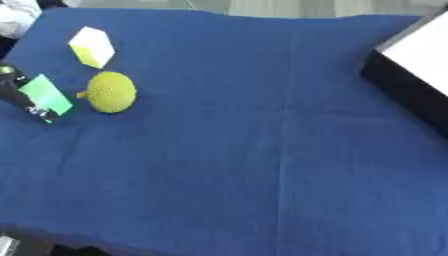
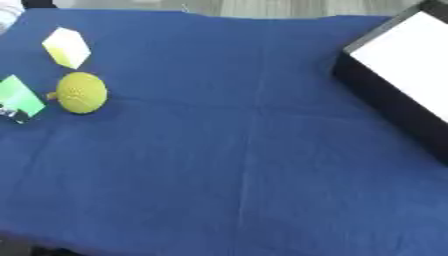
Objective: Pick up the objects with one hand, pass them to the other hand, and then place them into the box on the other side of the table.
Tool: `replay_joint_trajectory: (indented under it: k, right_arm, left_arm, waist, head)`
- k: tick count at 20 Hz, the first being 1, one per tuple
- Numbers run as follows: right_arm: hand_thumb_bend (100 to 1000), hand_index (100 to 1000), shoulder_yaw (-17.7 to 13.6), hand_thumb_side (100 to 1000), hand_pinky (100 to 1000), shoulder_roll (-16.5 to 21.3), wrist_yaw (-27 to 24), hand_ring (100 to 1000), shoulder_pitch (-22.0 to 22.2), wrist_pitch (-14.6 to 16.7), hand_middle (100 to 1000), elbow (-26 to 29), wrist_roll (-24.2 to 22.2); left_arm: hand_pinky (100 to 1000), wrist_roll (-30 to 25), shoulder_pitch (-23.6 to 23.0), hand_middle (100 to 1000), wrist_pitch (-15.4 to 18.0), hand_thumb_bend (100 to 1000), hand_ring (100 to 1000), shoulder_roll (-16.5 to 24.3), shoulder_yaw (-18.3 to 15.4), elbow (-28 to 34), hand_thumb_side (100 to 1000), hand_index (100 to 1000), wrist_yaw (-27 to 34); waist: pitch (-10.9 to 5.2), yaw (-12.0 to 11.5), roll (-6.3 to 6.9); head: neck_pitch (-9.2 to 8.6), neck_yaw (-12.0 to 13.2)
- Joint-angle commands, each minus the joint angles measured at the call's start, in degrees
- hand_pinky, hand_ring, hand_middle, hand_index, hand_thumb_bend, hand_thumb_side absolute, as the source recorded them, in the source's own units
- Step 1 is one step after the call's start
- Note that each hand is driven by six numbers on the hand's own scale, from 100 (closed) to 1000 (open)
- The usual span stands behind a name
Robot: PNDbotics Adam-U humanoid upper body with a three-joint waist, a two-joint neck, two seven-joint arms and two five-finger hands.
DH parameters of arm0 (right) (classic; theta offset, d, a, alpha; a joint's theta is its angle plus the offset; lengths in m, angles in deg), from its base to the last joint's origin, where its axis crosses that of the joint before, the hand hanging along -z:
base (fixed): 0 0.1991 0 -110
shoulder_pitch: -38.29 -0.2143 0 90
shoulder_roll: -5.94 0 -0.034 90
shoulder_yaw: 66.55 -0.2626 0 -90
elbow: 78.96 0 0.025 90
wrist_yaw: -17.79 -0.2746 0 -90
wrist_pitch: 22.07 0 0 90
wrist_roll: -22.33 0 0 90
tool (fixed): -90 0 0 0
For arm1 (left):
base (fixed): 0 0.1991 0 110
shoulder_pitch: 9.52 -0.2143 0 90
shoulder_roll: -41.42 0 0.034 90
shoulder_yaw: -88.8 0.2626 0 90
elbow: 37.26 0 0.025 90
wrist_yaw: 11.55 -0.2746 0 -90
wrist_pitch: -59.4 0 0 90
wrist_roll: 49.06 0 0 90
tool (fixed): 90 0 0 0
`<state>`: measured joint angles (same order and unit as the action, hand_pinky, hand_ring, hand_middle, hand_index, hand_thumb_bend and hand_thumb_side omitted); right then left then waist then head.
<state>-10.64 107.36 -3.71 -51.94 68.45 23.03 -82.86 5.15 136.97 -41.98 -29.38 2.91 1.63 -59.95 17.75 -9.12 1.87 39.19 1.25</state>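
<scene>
Three objects are at the far left, two of them on the blue cloth. A round yellow-green fruit-like ball (image 1: 111, 92) with a short stem sits in the middle of the group. Behind it stands a small white and yellow carton (image 1: 92, 47), tilted on a corner. To the ball's left is my dark left gripper holding a bright green block (image 1: 44, 96), partly cut off by the picture's edge. The black box with a white inside (image 2: 398, 62) stands at the right edge of the table. My right hand does not show in either view.
The blue cloth (image 1: 262, 150) covers the whole table, with a fold line down its middle. Something white (image 1: 16, 15) shows past the far left corner. A small grey shape (image 1: 5, 246) sits at the lower left corner, below the table's front edge.
</scene>
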Motion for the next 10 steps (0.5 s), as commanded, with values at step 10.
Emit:
replay_joint_trajectory:
  k: [10]
  right_arm:
    - [100,878,0.13,336,883,1.15,0.64,1000,0.04,0.26,885,0.46,-0.56]
  left_arm:
    - [833,-0.18,1.61,740,-0.73,591,807,0.73,0.43,-0.16,182,644,-3.21]
  waist:
    - [-0.4,0.12,-0.59]
  head:
    - [0.27,0.73]
